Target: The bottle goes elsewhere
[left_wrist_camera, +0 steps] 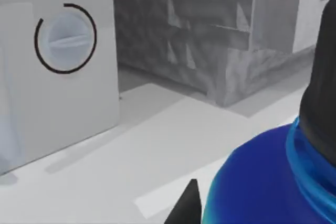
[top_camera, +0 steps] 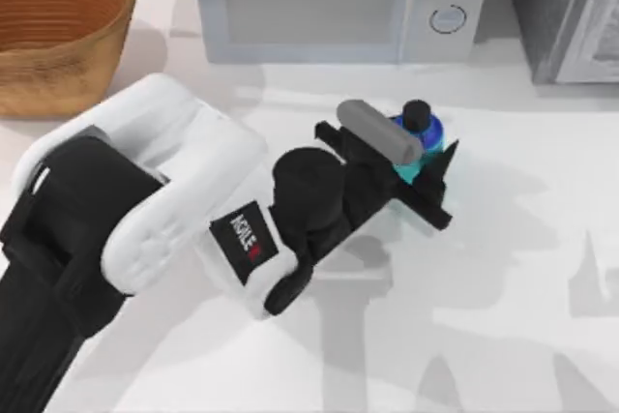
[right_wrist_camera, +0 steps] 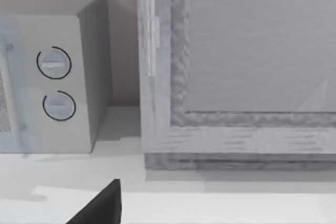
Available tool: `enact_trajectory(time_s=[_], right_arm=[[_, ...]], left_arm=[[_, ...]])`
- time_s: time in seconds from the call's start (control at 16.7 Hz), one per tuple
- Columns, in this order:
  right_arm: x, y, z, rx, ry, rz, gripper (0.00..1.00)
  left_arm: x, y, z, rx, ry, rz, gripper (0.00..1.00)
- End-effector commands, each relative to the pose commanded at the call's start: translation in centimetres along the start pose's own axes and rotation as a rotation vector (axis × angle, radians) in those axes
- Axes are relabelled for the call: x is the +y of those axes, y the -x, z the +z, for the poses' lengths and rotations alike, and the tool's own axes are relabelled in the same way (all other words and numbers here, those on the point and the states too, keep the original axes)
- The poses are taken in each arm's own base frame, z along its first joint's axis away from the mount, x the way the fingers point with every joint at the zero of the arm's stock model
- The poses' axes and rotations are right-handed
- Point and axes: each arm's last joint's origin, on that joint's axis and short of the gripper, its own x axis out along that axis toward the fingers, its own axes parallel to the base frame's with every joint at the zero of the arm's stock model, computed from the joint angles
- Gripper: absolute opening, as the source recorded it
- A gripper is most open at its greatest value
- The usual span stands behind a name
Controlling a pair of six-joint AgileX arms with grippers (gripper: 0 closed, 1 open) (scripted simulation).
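The bottle is small, with a turquoise body, a blue shoulder and a black cap. It stands just in front of the microwave's knobs, right of the table's middle. My left arm reaches across from the lower left, and my left gripper is shut on the bottle, one black finger on each side. In the left wrist view the bottle looms very close, with a black fingertip against its side. My right gripper appears as a dark edge in the right wrist view, parked facing the microwave and the cabinet.
A woven basket stands at the back left. The white microwave runs along the back, its knobs close behind the bottle. A grey speckled cabinet fills the back right corner. White tabletop stretches to the front right.
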Motion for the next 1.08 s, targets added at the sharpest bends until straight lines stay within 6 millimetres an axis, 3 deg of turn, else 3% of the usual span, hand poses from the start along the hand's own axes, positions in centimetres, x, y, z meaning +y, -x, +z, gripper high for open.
enact_trajectory(time_s=[0.24, 0.42, 0.54, 0.72, 0.84, 1.08], right_arm=[[0.0, 0.0, 0.0, 0.0, 0.0, 0.0, 1.0], [0.0, 0.0, 0.0, 0.0, 0.0, 0.0, 1.0], [0.0, 0.0, 0.0, 0.0, 0.0, 0.0, 1.0], [0.0, 0.0, 0.0, 0.0, 0.0, 0.0, 1.0], [0.0, 0.0, 0.0, 0.0, 0.0, 0.0, 1.0], [0.0, 0.0, 0.0, 0.0, 0.0, 0.0, 1.0]], left_arm=[[8.3, 5.3, -0.1, 0.023, 0.005, 0.046, 0.0], [14.8, 11.6, 1.5, -0.014, -0.004, 0.068, 0.0], [17.4, 16.3, 2.6, -0.036, -0.017, 0.055, 0.0], [18.7, 22.2, 3.4, -0.035, -0.017, 0.033, 0.0], [18.7, 24.7, 3.5, -0.024, -0.006, 0.028, 0.0], [18.6, 25.7, 3.5, -0.018, 0.001, 0.026, 0.0]])
